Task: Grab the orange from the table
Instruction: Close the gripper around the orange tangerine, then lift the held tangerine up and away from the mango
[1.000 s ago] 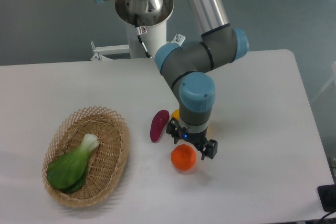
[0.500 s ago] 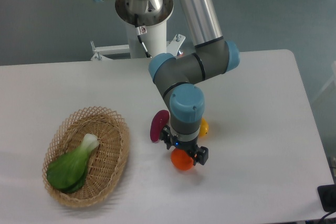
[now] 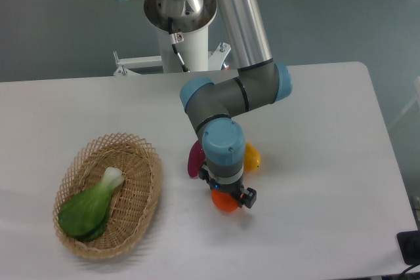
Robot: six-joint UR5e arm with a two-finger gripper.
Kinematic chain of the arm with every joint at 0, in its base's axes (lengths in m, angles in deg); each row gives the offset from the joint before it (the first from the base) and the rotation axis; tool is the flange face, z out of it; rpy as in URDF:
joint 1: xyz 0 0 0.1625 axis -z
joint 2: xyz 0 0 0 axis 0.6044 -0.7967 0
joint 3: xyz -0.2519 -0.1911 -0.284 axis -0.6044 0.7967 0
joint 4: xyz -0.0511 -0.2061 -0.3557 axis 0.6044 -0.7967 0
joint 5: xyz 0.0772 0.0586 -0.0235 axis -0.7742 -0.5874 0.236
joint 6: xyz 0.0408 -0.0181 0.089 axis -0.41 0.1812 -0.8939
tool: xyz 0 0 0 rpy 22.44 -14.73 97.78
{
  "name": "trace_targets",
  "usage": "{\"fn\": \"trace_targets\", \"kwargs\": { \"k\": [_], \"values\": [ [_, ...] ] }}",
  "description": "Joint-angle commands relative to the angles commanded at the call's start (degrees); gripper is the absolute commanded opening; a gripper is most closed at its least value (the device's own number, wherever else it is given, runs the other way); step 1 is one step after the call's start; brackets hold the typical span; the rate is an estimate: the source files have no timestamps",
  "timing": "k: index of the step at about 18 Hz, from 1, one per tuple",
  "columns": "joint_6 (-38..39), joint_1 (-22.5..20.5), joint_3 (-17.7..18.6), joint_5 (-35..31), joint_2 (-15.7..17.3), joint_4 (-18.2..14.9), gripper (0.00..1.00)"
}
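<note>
Orange (image 3: 225, 202): lay on the table (image 3: 328, 162), directly under the gripper (image 3: 228, 195), mostly hidden. Jaws straddled it; whether spread or already pinching could not be told. Approach judged done; gripping and lifting remained.

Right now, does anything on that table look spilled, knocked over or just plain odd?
Nothing stands out. The orange sits on the table under the gripper; a purple vegetable and a yellow fruit lie behind, and a leafy green rests in the basket.
</note>
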Motion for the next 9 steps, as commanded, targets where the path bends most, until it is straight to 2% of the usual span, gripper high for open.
{"fn": "trace_targets", "kwargs": {
  "k": [2, 5, 9],
  "values": [
    [0.0, 0.0, -2.5, 0.6, 0.5, -0.7, 0.44],
    [-0.5, -0.6, -3.0, 0.7, 1.7, -0.6, 0.45],
    [-1.1, -4.1, -3.4, 0.5, 3.6, -0.7, 0.47]
  ]
}}
